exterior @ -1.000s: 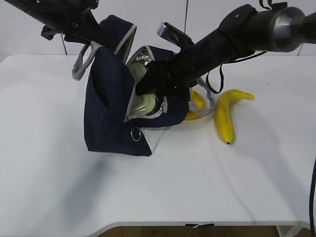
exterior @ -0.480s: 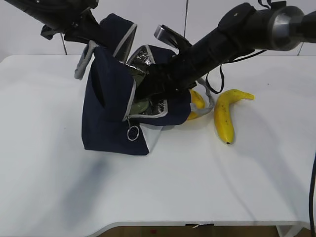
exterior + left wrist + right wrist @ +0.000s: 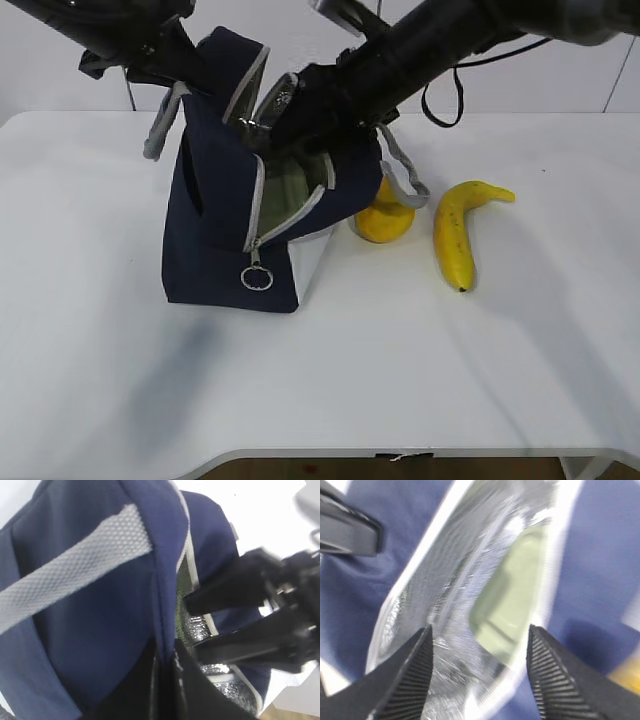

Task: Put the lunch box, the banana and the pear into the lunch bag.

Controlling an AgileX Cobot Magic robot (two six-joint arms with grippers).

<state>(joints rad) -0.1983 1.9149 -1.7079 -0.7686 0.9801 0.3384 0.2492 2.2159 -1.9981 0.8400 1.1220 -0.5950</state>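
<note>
- Rising since a second ago, the right gripper [image 3: 479,672] is still at the bag mouth with its ribbed jaws spread and nothing between them; the pale sage-green lid of the lunch box [image 3: 512,597] stays behind inside, against the silver foil lining.
- At far left, the left gripper [image 3: 167,680] is pinched shut on the top edge of the boxy navy-blue fabric lunch bag [image 3: 215,235], beside a grey webbing handle [image 3: 70,575], holding the mouth open while the bag leans over on the white table [image 3: 320,390].
- A grey zipper with a ring pull [image 3: 256,277] dangles down the bag's front corner, the ring hanging free.
- Just right of the bag, the lumpy golden-yellow pear [image 3: 383,222] sits on the table, touching or nearly touching the fabric and partly under a drooping handle loop.
- Further right, well apart from the bag, the curved ripe yellow banana [image 3: 455,235] lies flat, greenish tip toward the back, a few dark specks on its skin.
- Risk ahead: the bag is propped only by the left pinch, so a slip there could let the mouth sag shut or the bag topple, spilling the box.
- Reaching for the pear so close to the bag could snag the handle loop or nudge the fruit into rolling.
</note>
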